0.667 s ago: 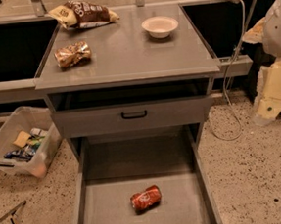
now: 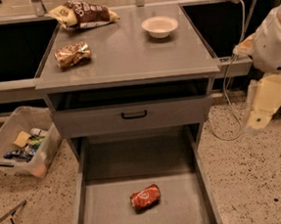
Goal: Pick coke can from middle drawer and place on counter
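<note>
Red coke can (image 2: 145, 197) lies on its side, front-centre in the middle drawer (image 2: 107, 207), clear of both side walls, long axis diagonal, front-left to rear-right. Claw (image 2: 258, 113) hangs beyond the surface (image 2: 125, 54) right edge; it is open.

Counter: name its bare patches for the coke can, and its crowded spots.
The counter is bare at front and centre, from the snack packet to its right edge, in front of the bowl. Crowded: back-left, by the chip bag. The gripper hangs right of the counter.
</note>
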You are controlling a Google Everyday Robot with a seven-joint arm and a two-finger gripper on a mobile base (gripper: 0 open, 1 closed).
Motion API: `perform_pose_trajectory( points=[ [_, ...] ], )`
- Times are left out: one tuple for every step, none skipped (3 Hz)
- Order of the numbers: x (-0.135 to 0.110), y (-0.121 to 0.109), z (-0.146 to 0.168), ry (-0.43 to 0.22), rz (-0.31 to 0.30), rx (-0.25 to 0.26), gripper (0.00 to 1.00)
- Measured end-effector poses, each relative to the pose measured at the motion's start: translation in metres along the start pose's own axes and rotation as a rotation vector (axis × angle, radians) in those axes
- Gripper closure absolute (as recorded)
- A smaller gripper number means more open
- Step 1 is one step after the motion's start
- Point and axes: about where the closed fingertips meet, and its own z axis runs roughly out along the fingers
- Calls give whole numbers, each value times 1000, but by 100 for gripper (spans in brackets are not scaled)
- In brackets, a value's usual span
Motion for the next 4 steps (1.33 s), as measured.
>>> perform_pose_trajectory(
  points=[
    [-5, 15, 79, -92, -71, -67, 0],
    [-15, 28, 164, -232, -126, -121, 0],
    [-22, 43, 242, -323, -124, -158, 0],
    [-22, 44, 240, -321, -126, -158, 0]
  ],
)
